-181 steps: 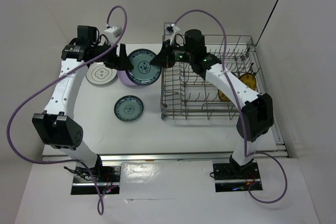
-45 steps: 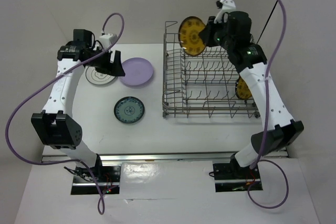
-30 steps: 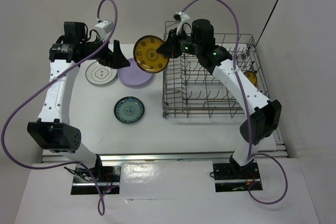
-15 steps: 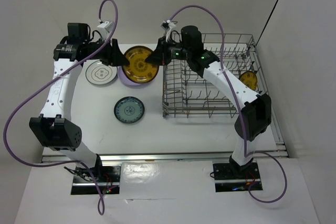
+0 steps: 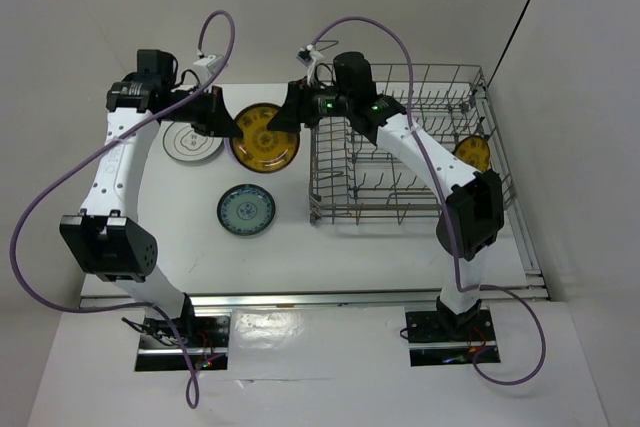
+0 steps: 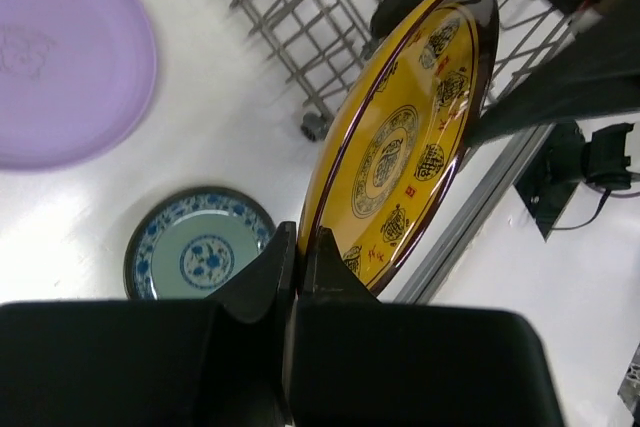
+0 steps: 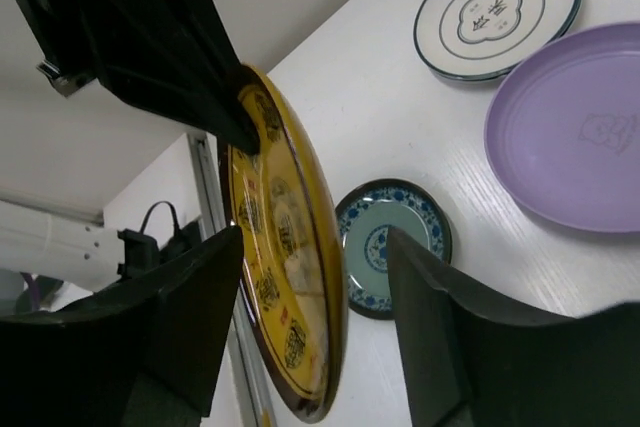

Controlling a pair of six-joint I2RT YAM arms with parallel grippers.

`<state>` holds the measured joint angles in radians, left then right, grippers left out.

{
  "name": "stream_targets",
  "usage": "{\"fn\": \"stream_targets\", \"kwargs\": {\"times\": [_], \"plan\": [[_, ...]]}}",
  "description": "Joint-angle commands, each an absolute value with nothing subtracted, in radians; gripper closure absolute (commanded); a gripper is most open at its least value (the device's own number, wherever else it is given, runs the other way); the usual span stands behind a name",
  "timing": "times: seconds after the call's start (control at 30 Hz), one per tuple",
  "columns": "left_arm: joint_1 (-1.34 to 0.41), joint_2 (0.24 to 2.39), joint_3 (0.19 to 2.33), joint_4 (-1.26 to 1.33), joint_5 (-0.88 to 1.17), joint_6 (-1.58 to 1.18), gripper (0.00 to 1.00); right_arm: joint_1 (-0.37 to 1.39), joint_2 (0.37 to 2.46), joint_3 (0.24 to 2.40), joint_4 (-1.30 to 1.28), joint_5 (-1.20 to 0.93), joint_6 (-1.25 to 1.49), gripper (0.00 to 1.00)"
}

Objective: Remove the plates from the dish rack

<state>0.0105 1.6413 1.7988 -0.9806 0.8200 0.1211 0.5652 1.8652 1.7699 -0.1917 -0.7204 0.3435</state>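
Seen from overhead, a white plate with a dark quatrefoil motif [image 5: 192,142] lies flat at the table's [image 5: 330,247] 10 o'clock. The left gripper [image 5: 222,125] reaches in just above the plate's right rim. Its jaws are clamped on the rim of a mustard-yellow plate [image 5: 265,134], and the left wrist view shows both fingers [image 6: 283,247] pinching the plate's dark-edged lip. The plate sits at 3 o'clock from the white plate, tilted on edge, off the table, and outside the rack.

Below it lies a lavender plate [image 6: 60,57], which the overhead view almost wholly hides. A teal patterned plate [image 5: 246,209] lies flat at 7 o'clock from the held plate, apart from the others.

The right gripper [image 5: 284,117] meets the held plate's far rim at its 2 o'clock. In the right wrist view its jaws [image 7: 315,247] are spread, straddling the rim with a clear gap on one side.

The dish rack [image 5: 400,182] fills the table's 2 to 3 o'clock. A second mustard-yellow plate [image 5: 470,154] stands among the tines at its 3 o'clock edge.
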Motion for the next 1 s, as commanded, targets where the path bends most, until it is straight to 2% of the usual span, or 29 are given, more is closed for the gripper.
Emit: {"fn": "stream_targets", "kwargs": {"times": [0.0, 0.07, 0.23, 0.5, 0.67, 0.87, 0.9, 0.97], "plan": [[0.038, 1.655, 1.842, -1.078, 0.772, 0.190, 1.00, 0.584, 1.859, 1.859, -0.236, -0.680, 0.278, 0.27], [0.089, 1.655, 1.821, -1.091, 0.761, 0.190, 1.00, 0.575, 1.835, 1.859, -0.259, -0.646, 0.278, 0.22], [0.158, 1.677, 1.697, -1.091, 0.666, 0.210, 1.00, 0.480, 1.738, 1.833, -0.270, -0.597, 0.305, 0.21], [0.158, 1.805, 1.494, -1.095, 0.537, 0.319, 1.00, 0.384, 1.599, 1.773, -0.328, -0.508, 0.250, 0.20], [0.146, 1.888, 1.485, -1.083, 0.496, 0.319, 1.00, 0.348, 1.577, 1.743, -0.328, -0.508, 0.250, 0.18], [0.117, 1.959, 1.485, -1.083, 0.483, 0.319, 0.83, 0.339, 1.537, 1.709, -0.328, -0.497, 0.241, 0.18], [0.107, 1.959, 1.485, -1.071, 0.483, 0.308, 0.79, 0.339, 1.537, 1.709, -0.328, -0.497, 0.241, 0.18], [0.095, 1.959, 1.476, -1.057, 0.483, 0.308, 0.65, 0.339, 1.528, 1.709, -0.328, -0.497, 0.241, 0.18]]}}
